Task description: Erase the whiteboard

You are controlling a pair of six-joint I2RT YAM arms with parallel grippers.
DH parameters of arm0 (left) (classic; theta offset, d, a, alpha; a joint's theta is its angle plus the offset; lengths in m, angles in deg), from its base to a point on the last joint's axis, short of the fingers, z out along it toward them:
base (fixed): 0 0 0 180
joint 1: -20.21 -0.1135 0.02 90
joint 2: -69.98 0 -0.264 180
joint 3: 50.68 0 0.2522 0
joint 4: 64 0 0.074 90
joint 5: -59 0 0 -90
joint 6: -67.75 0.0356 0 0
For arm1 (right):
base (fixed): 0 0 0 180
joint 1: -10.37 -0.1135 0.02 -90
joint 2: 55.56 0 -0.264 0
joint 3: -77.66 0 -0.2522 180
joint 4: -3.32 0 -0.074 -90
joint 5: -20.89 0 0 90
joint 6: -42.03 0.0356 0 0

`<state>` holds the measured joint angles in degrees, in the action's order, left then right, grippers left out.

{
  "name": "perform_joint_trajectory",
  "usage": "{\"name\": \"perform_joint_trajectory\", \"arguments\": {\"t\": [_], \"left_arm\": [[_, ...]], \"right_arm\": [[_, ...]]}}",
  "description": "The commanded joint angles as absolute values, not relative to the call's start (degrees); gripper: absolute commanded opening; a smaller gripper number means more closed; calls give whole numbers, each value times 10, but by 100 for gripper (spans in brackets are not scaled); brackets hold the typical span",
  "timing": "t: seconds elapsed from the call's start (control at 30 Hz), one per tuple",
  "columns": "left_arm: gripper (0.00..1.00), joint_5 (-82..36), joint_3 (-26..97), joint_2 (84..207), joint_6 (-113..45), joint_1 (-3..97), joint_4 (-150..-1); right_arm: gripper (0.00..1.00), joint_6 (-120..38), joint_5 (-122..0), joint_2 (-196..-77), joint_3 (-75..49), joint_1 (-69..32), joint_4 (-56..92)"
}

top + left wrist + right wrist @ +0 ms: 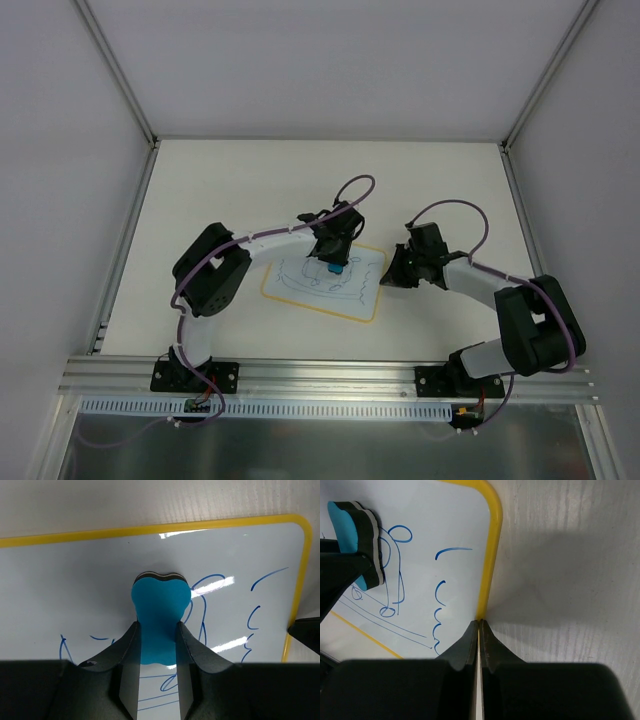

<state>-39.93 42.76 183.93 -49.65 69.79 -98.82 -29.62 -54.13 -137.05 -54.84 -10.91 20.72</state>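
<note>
The whiteboard [352,297] lies flat on the table, white with a yellow border and blue marker doodles. My left gripper [334,262] is shut on a blue eraser [335,267] and holds it down on the board's upper middle. In the left wrist view the eraser [160,605] sits between my fingers [158,627], its dark felt edge on the board [75,595]. My right gripper [388,278] is shut, with its tips [479,622] touching the yellow border on the board's right edge [490,555]. The eraser [350,525] also shows in the right wrist view.
The pale table top [220,190] is bounded by white walls and metal frame posts [120,70]. An aluminium rail [330,375] runs along the near edge by the arm bases. In the left wrist view my right gripper's dark tip [306,630] shows at the board's right edge.
</note>
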Motion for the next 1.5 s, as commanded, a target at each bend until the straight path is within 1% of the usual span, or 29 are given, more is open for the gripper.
{"name": "perform_joint_trajectory", "arguments": {"t": [0.0,0.17,0.3,0.67,0.87,0.9,1.0,1.03,1.1,1.13,1.27,1.37,1.47], "left_arm": [[0,-414,376,1843,-537,677,-1064],[0,-448,337,1792,-524,633,-1078],[0,-458,322,1776,-513,593,-1086],[0,-496,280,1730,-501,545,-1090],[0,-483,271,1747,-498,540,-1090],[0,-462,271,1748,-499,542,-1089],[0,-447,277,1756,-510,566,-1088],[0,-451,292,1761,-508,599,-1089],[0,-442,313,1777,-513,632,-1089],[0,-412,335,1784,-522,657,-1089],[0,-386,378,1829,-546,716,-1090],[0,-373,380,1836,-568,731,-1090],[0,-399,359,1822,-577,728,-1095]], "right_arm": [[0,-311,-569,-1403,-553,-122,228],[0,-309,-571,-1410,-550,-123,229],[0,-308,-574,-1412,-550,-123,229],[0,-310,-580,-1418,-549,-123,228],[0,-309,-580,-1420,-550,-123,225],[0,-309,-581,-1419,-550,-123,225],[0,-309,-583,-1416,-549,-123,225],[0,-310,-584,-1417,-550,-123,225],[0,-309,-583,-1418,-549,-124,225],[0,-308,-583,-1419,-549,-124,224],[0,-307,-585,-1413,-551,-124,225],[0,-306,-587,-1409,-552,-124,226],[0,-307,-587,-1410,-552,-124,226]]}}
